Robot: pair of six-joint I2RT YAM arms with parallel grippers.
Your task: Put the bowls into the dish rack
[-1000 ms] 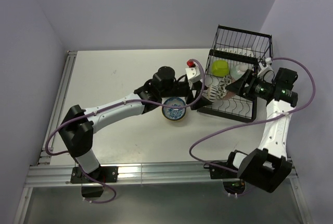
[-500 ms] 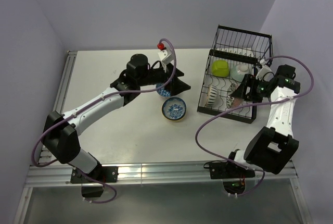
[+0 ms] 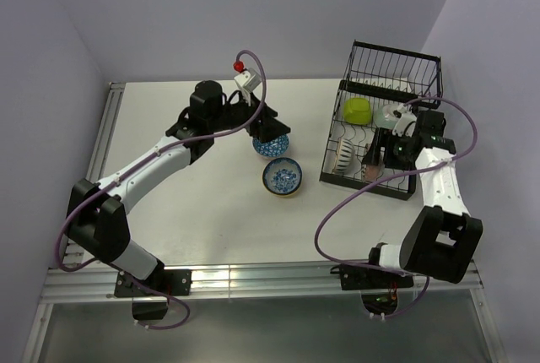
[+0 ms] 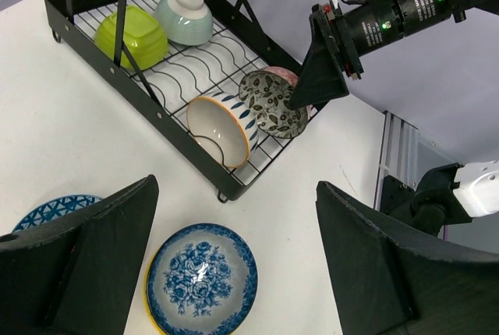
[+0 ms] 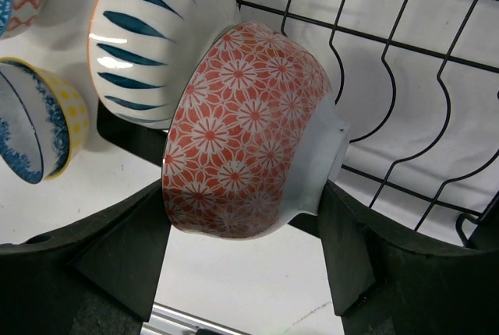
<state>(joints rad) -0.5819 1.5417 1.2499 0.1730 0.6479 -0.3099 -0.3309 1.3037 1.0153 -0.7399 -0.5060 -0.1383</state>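
Bowls: six counted, two on the table [image 3: 194, 211] and four in the dish rack [image 3: 364, 187].

Left side: the left gripper [image 3: 272, 131] hangs above the table left of the rack. Its fingers are spread wide with nothing between them. In the top view it sits directly over the far blue bowl [image 3: 272, 147]; the left wrist view shows only part of that bowl, behind the left finger.

Centre: the near blue bowl [image 4: 201, 276] stands upright just beside the far one, apart from it. It has a blue flower pattern inside and a yellow outer wall. It lies close to the rack's near left corner, not touching it.

Right side, near end of the rack: the striped bowl [image 4: 222, 128] stands on edge in the curved slots. It is white with dark blue strokes outside. The floral bowl [image 5: 242, 132] stands on edge against it, further right; it has a dark leaf pattern inside and red-and-white flowers outside. The right gripper [image 3: 378, 154] reaches into the rack and pinches this bowl, one finger at the rim and the other at the foot.

Far end of the rack: the green bowl [image 4: 130, 35] and the teal bowl [image 4: 185, 15] rest mouth down, side by side, below the tall wire section.
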